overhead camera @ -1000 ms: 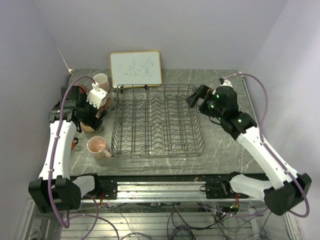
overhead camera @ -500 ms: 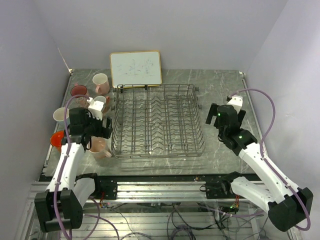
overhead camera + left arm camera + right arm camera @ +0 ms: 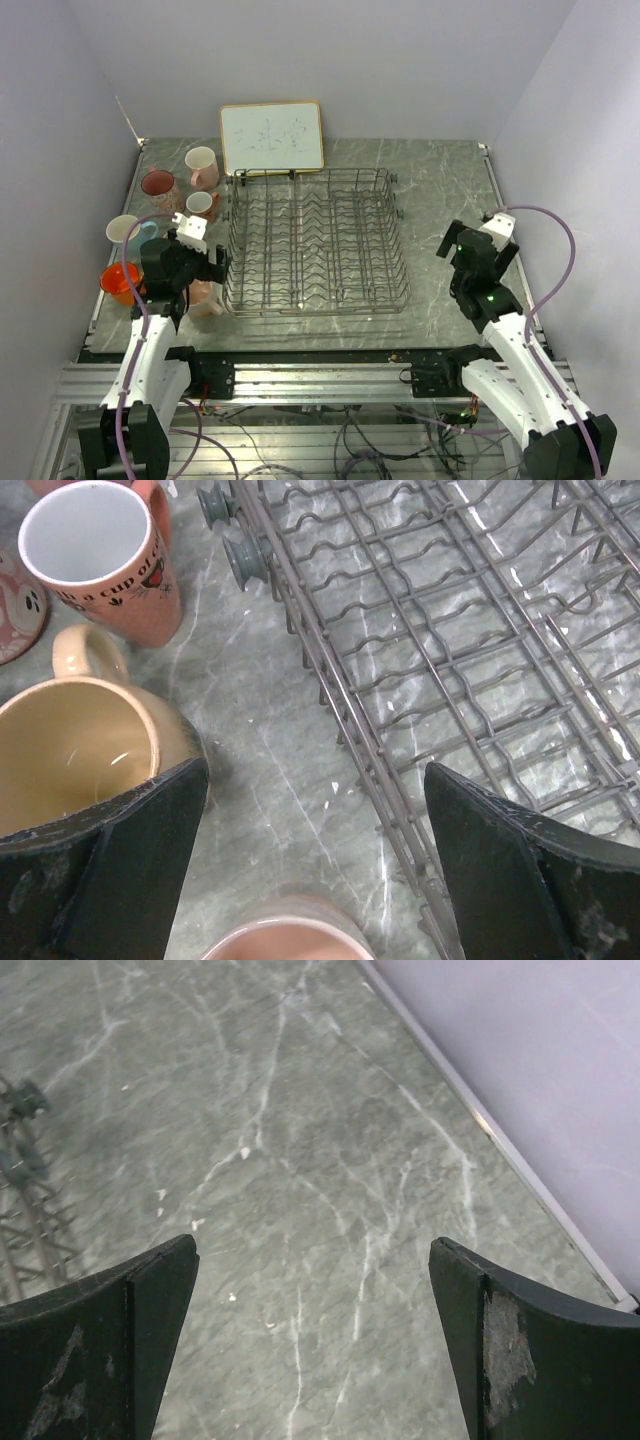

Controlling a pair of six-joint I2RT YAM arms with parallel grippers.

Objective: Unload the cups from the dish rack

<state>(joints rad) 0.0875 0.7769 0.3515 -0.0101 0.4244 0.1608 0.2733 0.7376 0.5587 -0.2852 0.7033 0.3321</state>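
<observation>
The dish rack (image 3: 315, 240) stands mid-table and holds no cups. The cups stand left of it: a pink one (image 3: 202, 165), a dark pink one (image 3: 158, 184), a smaller one (image 3: 203, 204), a light blue one (image 3: 125, 231) and an orange one (image 3: 120, 280). A pink cup (image 3: 206, 298) sits under my left gripper (image 3: 207, 266), which is open and empty. The left wrist view shows a salmon cup (image 3: 100, 560), a tan cup (image 3: 75, 750), a pink rim (image 3: 285, 940) and the rack (image 3: 480, 660) between the open left gripper (image 3: 315, 880). My right gripper (image 3: 462, 250) is open and empty, right of the rack.
A wood-framed whiteboard (image 3: 271, 137) leans at the back, behind the rack. In the right wrist view the open right gripper (image 3: 315, 1350) hangs over bare marble table (image 3: 300, 1160), with the rack's wheels (image 3: 20, 1150) at the left and the wall edge (image 3: 500, 1150) at the right.
Both arms have drawn back toward the near edge. The left gripper stayed over the cup cluster, empty. The right gripper moved away from the rack's right side to the table's right.
</observation>
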